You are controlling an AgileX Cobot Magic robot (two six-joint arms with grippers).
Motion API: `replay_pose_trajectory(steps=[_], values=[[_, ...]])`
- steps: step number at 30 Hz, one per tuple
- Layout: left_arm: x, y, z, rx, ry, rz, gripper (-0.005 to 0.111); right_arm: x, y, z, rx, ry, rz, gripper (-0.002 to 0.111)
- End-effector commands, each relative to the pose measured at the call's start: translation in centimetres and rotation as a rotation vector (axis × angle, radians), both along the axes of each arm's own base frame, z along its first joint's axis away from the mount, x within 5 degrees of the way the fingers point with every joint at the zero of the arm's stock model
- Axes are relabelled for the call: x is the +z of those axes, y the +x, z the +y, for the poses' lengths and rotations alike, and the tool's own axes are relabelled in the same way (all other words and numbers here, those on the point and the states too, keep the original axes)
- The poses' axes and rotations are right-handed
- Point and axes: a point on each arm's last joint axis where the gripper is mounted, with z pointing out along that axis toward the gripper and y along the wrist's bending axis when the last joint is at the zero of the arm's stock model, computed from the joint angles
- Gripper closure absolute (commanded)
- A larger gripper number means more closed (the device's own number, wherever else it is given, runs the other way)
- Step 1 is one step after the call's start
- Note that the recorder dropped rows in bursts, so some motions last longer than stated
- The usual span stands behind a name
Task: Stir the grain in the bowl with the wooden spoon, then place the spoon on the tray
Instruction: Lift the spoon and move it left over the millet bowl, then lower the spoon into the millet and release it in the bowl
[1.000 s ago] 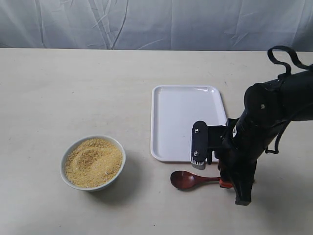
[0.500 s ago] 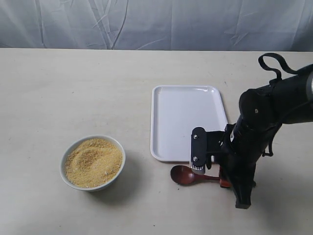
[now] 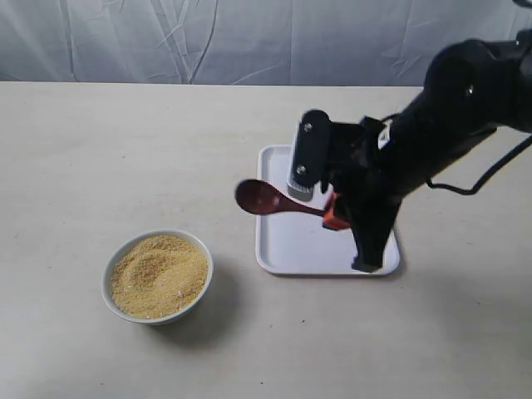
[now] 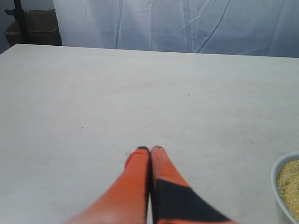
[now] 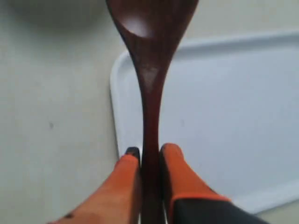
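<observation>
The dark wooden spoon (image 3: 264, 199) hangs in the air over the left edge of the white tray (image 3: 296, 238), its oval end pointing left toward the bowl. My right gripper (image 3: 334, 212) is shut on the spoon's handle; in the right wrist view the orange fingers (image 5: 180, 170) clamp the handle of the spoon (image 5: 150, 84) above the tray (image 5: 233, 116). The white bowl (image 3: 204, 274) with yellow-tan grain (image 3: 158, 274) sits on the table at the lower left, apart from the spoon. My left gripper (image 4: 149, 149) is shut and empty above bare table; the bowl's rim (image 4: 276, 179) shows at the edge of its view.
A pale beige table (image 3: 125, 150) carries everything. A grey wrinkled curtain (image 3: 249, 41) hangs behind it. The right arm's black body (image 3: 449, 116) stretches over the tray's right side.
The right gripper lifted the spoon off the table in front of the tray and carried it up and left, so it now hangs over the tray's left edge.
</observation>
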Motion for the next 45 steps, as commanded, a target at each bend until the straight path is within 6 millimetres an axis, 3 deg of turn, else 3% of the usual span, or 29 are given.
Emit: replay_pose_trajectory(steps=[1,4,9,14,21,22,23,28,30,34,37,41,42,45], values=[[-0.1,0.0,0.0,0.002,-0.001,-0.005,0.107,3.1,-0.1,4.0,0.105,0.063,-0.077,0.108],[-0.1,0.0,0.0,0.002,-0.001,-0.005,0.107,2.7,0.1,6.4,0.241,-0.046,-0.141,0.108],[-0.1,0.0,0.0,0.002,-0.001,-0.005,0.107,-0.3,0.7,9.2,0.356,-0.275,-0.207,0.108],[-0.1,0.0,0.0,0.002,-0.001,-0.005,0.107,-2.2,0.7,12.0,0.390,-0.305,-0.211,0.108],[-0.1,0.0,0.0,0.002,-0.001,-0.005,0.107,-3.0,-0.6,14.2,0.473,-0.315,-0.253,0.107],[-0.1,0.0,0.0,0.002,-0.001,-0.005,0.107,-3.0,-0.6,14.4,0.483,-0.319,-0.267,0.105],[-0.1,0.0,0.0,0.002,-0.001,-0.005,0.107,-3.0,-0.4,14.6,0.486,-0.304,-0.294,0.095],[-0.1,0.0,0.0,0.002,-0.001,-0.005,0.107,-3.2,-0.3,15.3,0.409,-0.213,-0.296,0.064],[-0.1,0.0,0.0,0.002,-0.001,-0.005,0.107,-3.5,-0.3,15.3,0.403,-0.218,-0.289,0.058],[-0.1,0.0,0.0,0.002,-0.001,-0.005,0.107,-3.3,-0.3,15.3,0.350,-0.200,-0.271,0.056],[-0.1,0.0,0.0,0.002,-0.001,-0.005,0.107,-1.3,-0.6,14.9,0.222,-0.130,-0.257,0.056],[-0.1,0.0,0.0,0.002,-0.001,-0.005,0.107,1.7,-1.3,13.9,-0.007,-0.022,-0.186,0.056],[-0.1,0.0,0.0,0.002,-0.001,-0.005,0.107,2.4,-1.6,13.5,-0.143,0.017,-0.134,0.056],[-0.1,0.0,0.0,0.002,-0.001,-0.005,0.107,2.8,-1.9,12.8,-0.278,0.018,-0.070,0.057]])
